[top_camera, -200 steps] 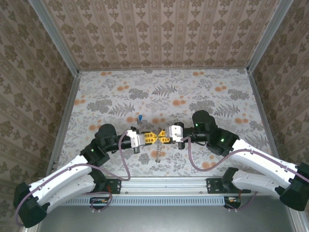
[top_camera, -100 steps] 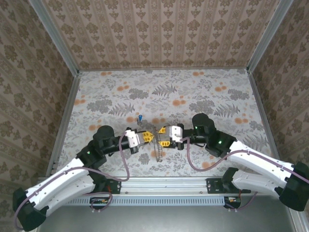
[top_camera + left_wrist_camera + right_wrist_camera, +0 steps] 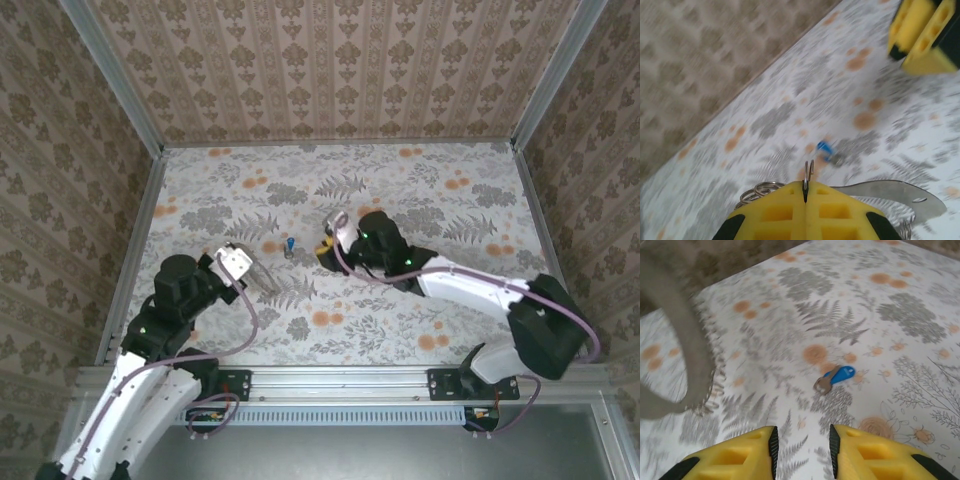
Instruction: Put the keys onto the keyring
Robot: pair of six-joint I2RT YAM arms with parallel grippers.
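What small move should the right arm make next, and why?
Probably ease the right gripper forward and down over the key, then close on it. Its jaws are open and empty, and the key lies flat on the table just ahead of them. The left gripper is shut on the keyring.

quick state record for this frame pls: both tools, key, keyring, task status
key: blue head, lying flat on the table, untouched
keyring: held by the left tool, grey band blurred in the right wrist view
left tool: shut, pinching a thin wire ring of the keyring
right tool: open, empty, well above the table, key just ahead of it
task status: key not yet on keyring
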